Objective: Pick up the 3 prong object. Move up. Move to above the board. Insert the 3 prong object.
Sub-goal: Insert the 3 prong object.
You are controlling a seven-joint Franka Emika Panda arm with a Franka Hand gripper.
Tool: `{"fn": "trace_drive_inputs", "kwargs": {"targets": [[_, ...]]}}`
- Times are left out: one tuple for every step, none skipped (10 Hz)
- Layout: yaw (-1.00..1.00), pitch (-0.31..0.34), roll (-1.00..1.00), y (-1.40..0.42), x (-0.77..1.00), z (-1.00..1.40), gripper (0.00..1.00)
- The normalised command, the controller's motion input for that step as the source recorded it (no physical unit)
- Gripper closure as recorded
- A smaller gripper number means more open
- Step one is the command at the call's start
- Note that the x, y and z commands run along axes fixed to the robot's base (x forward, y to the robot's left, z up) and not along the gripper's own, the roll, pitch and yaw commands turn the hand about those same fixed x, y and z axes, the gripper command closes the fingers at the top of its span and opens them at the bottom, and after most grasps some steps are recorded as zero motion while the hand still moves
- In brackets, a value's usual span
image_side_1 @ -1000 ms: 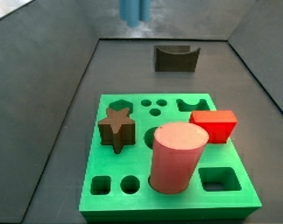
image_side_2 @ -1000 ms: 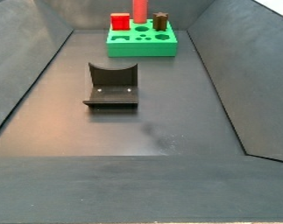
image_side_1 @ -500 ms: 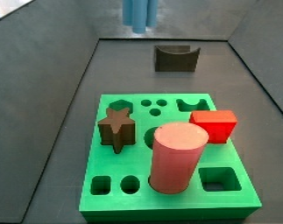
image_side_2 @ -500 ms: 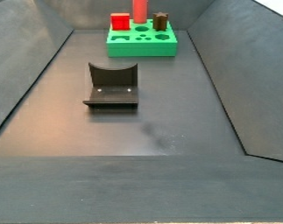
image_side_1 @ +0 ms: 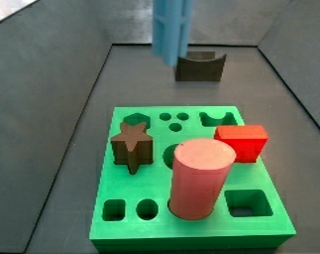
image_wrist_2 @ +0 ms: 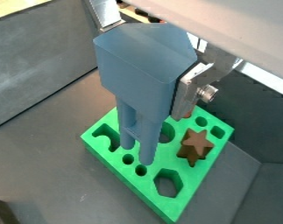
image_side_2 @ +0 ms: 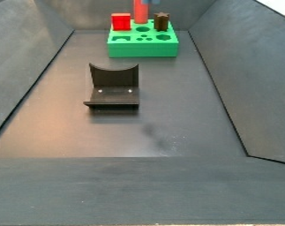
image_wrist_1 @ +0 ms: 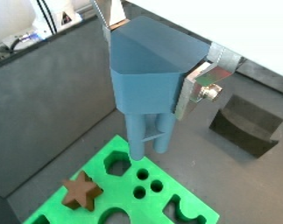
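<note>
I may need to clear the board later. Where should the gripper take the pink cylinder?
Grip the pink cylinder near its top, coming straight down; it stands upright in the board, well above its neighbours. The gripper, above the board, currently holds the 3 prong object.

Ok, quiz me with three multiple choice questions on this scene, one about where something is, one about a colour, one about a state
1. Where is the 3 prong object?
A. in the gripper, above the board
B. lying on the floor
C. on the fixture

2. What colour is the star piece in the board?
A. brown
B. yellow
C. white

3. Are the prongs seated in the board?
A. fully
B. not yet
C. snapped off

A: a wrist view shows a silver finger against the piece above the board.
A: it looks brown.
B: the legs hang clear above the holes.
</note>
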Motion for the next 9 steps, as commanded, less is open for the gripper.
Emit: {"fn": "trace_drive_inputs", "kwargs": {"targets": [[0.07,-0.049,0.00,0.00,0.21,-0.40,1.00],[0.14,-0.001,0.00,0.00,0.15,-0.34,1.00],[0.17,0.000,0.02,0.00,0.08,-0.32,1.00],[0.15,0.000,0.02,0.00,0.02,-0.32,1.00],[0.13,-0.026,0.01,0.00,0.00,-0.34,1.00],[0.13,-0.066,0.02,-0.03,0.00,-0.33,1.00],[0.10,-0.079,0.02,-0.07,0.00,-0.31,1.00],[0.06,-0.091,0.00,-0.07,0.00,-0.31,1.00],[0.04,-0.089,0.00,-0.09,0.00,-0.31,1.00]]}}
